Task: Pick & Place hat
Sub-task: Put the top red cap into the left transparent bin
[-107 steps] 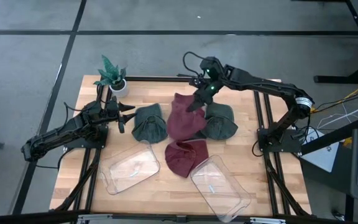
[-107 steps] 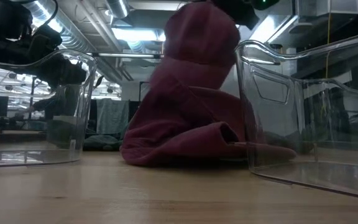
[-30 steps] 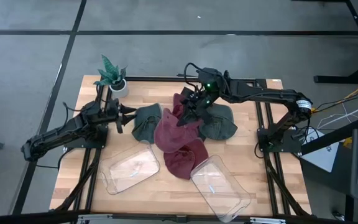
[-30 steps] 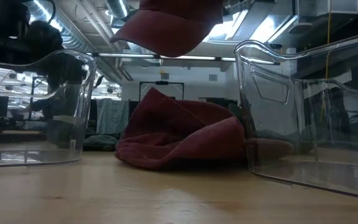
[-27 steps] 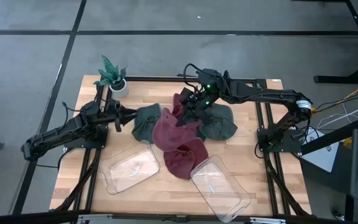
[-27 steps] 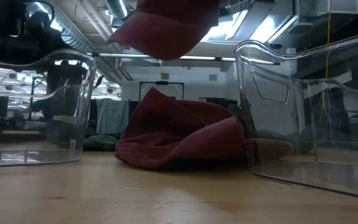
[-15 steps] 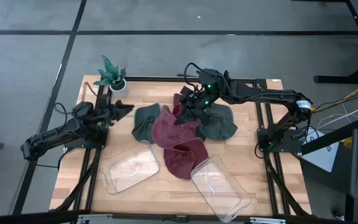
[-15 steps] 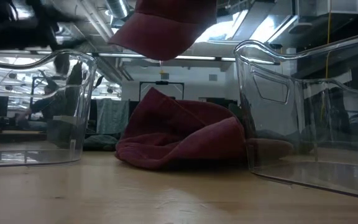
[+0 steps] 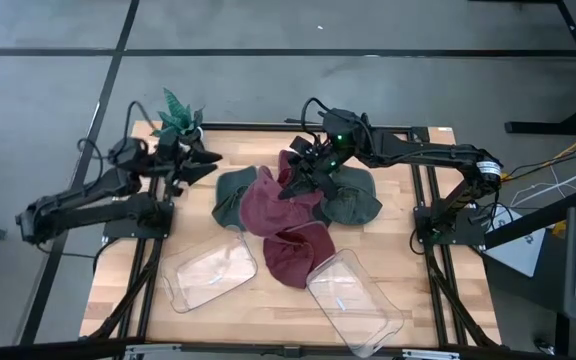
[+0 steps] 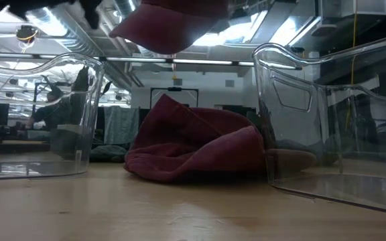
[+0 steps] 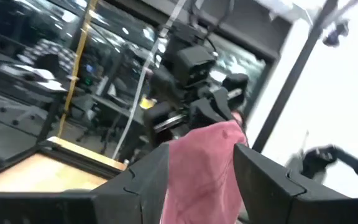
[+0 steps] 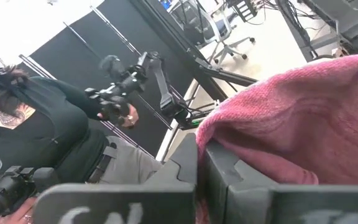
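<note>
A maroon hat [image 9: 266, 207] hangs from my right gripper [image 9: 296, 182], which is shut on it above the middle of the table; in the low view this hat [image 10: 171, 21] floats at the top. A second maroon hat [image 9: 298, 252] lies crumpled on the wood, also seen in the low view [image 10: 198, 151]. Two dark green hats [image 9: 232, 196] [image 9: 354, 196] lie on either side of the held one. My left gripper [image 9: 204, 163] is open, raised near the far left, pointing toward the held hat [image 11: 207, 165]. My right gripper pinches a fold at the upper edge of the maroon hat [image 12: 253, 118] between its two fingers [image 12: 190, 163]. The hat is lifted clear and hangs below the fingers toward the table's left, above the other hats.
Two clear plastic bins stand at the near side, one left [image 9: 208, 272] and one right [image 9: 354, 300]; in the low view their walls [image 10: 79, 107] [image 10: 280, 114] flank the lying maroon hat. A potted plant [image 9: 180, 117] stands at the far left corner. A person [image 12: 48, 130] is beyond the table.
My left arm has risen from the table and swung toward the far edge, its open gripper now pointing toward the held hat. My right gripper has carried the hanging maroon hat slightly toward the table's left; the hat stays clear of the one lying below.
</note>
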You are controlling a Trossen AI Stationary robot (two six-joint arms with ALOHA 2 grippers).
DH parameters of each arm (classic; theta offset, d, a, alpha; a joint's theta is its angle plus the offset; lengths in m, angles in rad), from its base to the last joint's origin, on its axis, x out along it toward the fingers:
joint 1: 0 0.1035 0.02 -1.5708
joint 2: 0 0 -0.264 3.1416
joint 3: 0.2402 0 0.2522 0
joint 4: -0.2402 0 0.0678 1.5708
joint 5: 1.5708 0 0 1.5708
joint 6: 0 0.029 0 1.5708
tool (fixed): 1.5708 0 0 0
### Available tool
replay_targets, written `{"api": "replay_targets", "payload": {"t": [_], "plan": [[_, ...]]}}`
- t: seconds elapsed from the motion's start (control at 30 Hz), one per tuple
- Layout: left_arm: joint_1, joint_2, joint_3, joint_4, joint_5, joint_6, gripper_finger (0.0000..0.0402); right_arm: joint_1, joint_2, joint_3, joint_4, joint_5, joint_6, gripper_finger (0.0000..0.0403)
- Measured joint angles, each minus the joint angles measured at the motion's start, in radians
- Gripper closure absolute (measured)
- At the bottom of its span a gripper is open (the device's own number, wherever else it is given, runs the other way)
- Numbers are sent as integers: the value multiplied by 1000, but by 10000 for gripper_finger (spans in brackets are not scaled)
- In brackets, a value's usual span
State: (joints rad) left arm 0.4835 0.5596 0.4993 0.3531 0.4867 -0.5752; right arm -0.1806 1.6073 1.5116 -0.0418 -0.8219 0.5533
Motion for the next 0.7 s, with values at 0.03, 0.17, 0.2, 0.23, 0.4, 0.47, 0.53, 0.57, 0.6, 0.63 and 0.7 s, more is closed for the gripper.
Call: {"api": "replay_targets", "payload": {"t": [0.03,0.17,0.2,0.23,0.4,0.47,0.53,0.57,0.6,0.63,0.7], "plan": [[0,45,37,-4,23,23,229,0,0,0,0,0,0,397],[0,200,173,-25,120,107,229,0,0,0,0,-5,0,397],[0,231,205,-35,148,124,229,0,0,0,0,-11,0,396],[0,260,237,-46,179,142,229,0,0,0,0,-17,0,396],[0,375,360,-131,280,248,229,0,0,0,0,-42,-1,395],[0,409,396,-146,310,284,229,0,0,0,0,-45,-2,395],[0,440,418,-148,339,299,229,0,0,0,0,-46,-2,394],[0,455,428,-148,357,301,229,0,0,0,0,-47,-3,394],[0,471,436,-148,373,301,229,0,0,0,0,-49,-3,394],[-2,484,442,-148,387,301,229,0,0,0,1,-57,-3,394],[-11,512,449,-148,409,301,229,0,0,-1,8,-72,-3,394]]}}
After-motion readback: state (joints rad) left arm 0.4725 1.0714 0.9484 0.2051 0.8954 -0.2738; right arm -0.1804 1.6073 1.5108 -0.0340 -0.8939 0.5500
